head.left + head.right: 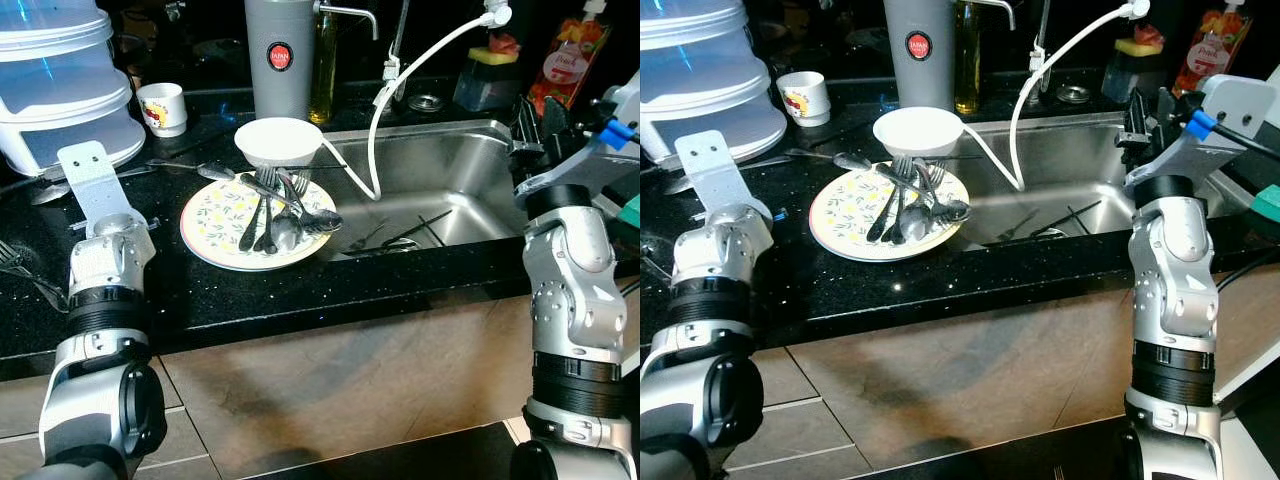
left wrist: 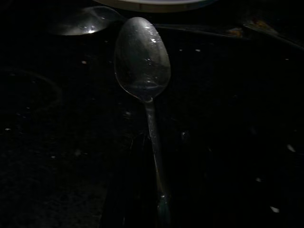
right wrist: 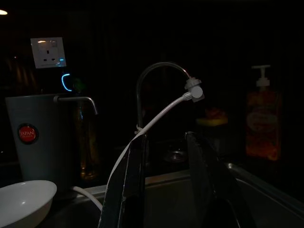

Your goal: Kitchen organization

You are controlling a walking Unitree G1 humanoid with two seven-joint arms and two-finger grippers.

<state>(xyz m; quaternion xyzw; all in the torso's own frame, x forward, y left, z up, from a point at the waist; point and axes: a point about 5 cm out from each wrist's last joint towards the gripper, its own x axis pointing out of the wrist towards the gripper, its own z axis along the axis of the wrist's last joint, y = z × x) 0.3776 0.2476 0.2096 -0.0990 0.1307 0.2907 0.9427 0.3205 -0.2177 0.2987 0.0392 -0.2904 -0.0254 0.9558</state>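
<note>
- Evidently the cutlery-gathering step is under way: the left gripper (image 2: 142,209) is hovering low over the black counter (image 1: 400,290), left of the sink, and its wrist view is looking along a spoon (image 2: 142,61) lying just ahead.
- Its fingers are sitting in deep shade, so I cannot tell whether they are spread or closed on the handle.
- The right gripper (image 3: 164,190) is hanging over the right side of the steel sink (image 1: 450,170), fingers spread and holding nothing.
- The floral plate (image 1: 215,222) beside the sink is carrying a heap of forks and spoons (image 1: 275,215), with a white bowl (image 1: 277,140) touching its far rim.
- Next, probably, the spoon needs a firm pinch and a lift toward that heap.
- Readable writing: the grey canister (image 1: 280,50) is showing a red badge saying "JAPAN".
</note>
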